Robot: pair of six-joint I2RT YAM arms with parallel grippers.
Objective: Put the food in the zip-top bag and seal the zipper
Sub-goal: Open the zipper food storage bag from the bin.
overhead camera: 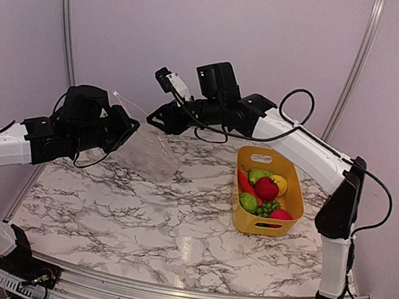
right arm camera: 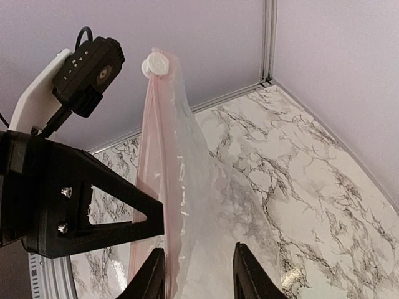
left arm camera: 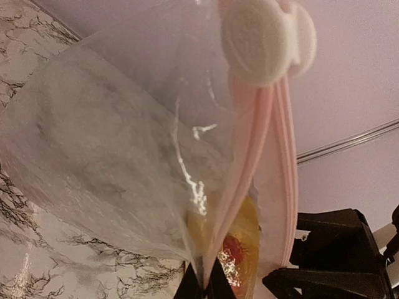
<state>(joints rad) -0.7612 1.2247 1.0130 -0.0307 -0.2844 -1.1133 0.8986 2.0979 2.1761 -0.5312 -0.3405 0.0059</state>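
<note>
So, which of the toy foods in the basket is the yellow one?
The lemon, against the right wall of the basket; the other pieces are all red or green.

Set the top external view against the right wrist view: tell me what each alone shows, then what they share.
Only the top external view shows the yellow basket holding the food. Only the right wrist view makes out the zipper as a pink strip, with its white slider at the top end. Both show the clear zip-top bag held up over the marble table.
</note>
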